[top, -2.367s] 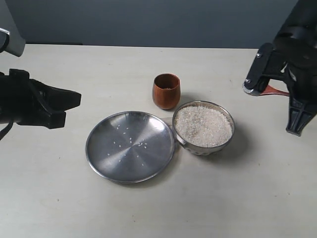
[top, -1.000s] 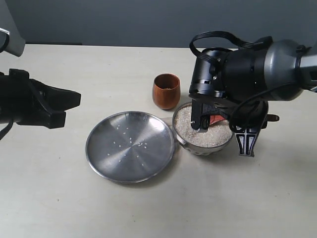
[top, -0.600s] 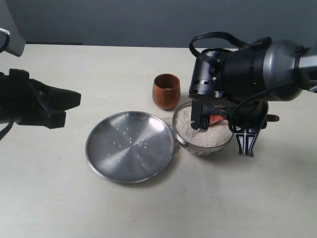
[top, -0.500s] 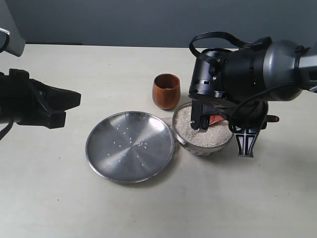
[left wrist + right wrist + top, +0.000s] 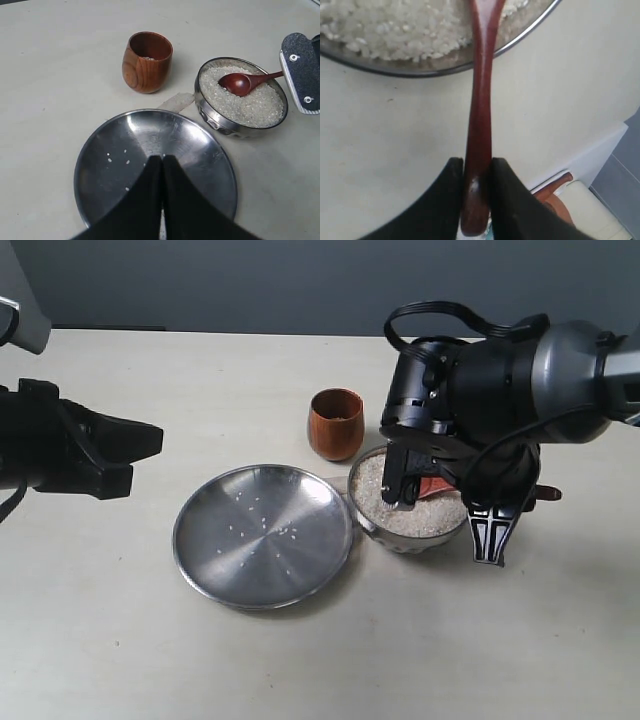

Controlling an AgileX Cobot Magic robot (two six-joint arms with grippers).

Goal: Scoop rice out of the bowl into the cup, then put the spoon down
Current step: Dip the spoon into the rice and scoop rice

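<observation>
The spoon (image 5: 250,81) lies with its oval head on top of the rice (image 5: 245,105) in the bowl (image 5: 400,538), hollow up and seemingly bare of grains, its slim handle running out over the rim at about 3 o'clock in the exterior view. The right gripper (image 5: 476,172) has its fingers clamped on the handle's far end. The cup (image 5: 335,423) stands just beside the bowl at about 10 o'clock and the plate (image 5: 262,535) touches or nearly touches it at 8 o'clock, all on the table (image 5: 500,640). The left gripper (image 5: 162,160) hangs to the left of the plate with its fingers pressed together on nothing. The scoop looks barely begun: I would tip the head under the surface, draw it through, level it before lifting, then carry it slowly toward 10 o'clock, since the cup's mouth is narrow
</observation>
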